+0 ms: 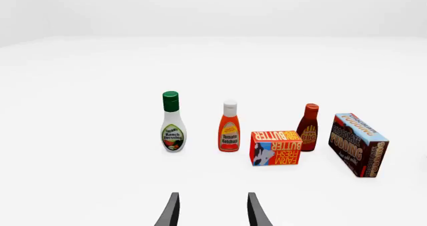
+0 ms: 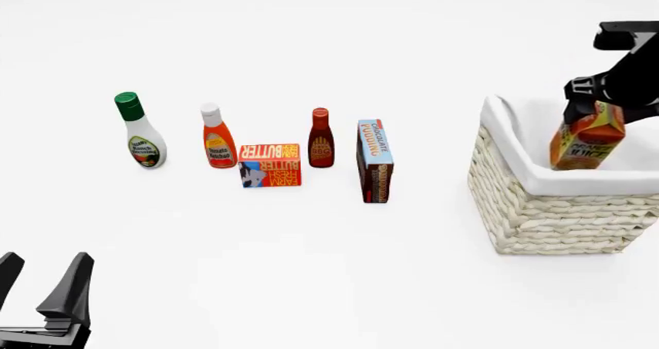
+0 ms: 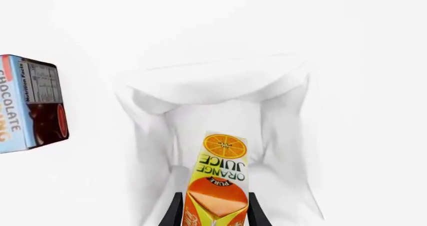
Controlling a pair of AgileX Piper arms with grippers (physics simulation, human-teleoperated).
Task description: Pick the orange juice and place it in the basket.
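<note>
The orange juice (image 2: 586, 138) is an orange and yellow carton, hanging slightly tilted in the opening of the basket (image 2: 556, 214). My right gripper (image 2: 594, 111) is shut on its gabled top from above. Looking down the right wrist, the orange juice (image 3: 220, 178) sits between the two fingers (image 3: 175, 212) of my right gripper (image 3: 215, 212), over the basket's white liner (image 3: 213, 86). I cannot tell whether the carton touches the bottom. Near the front left corner, my left gripper (image 2: 46, 283) stands open and holds nothing. In its own wrist view, my left gripper (image 1: 212, 212) shows its fingers spread.
A row of groceries stands left of the basket: ranch dressing bottle (image 2: 138, 133), ketchup bottle (image 2: 217, 138), butter box (image 2: 270, 164), dark sauce bottle (image 2: 321, 139) and chocolate pudding box (image 2: 375, 160). The pudding box (image 3: 30, 103) also shows beside the basket.
</note>
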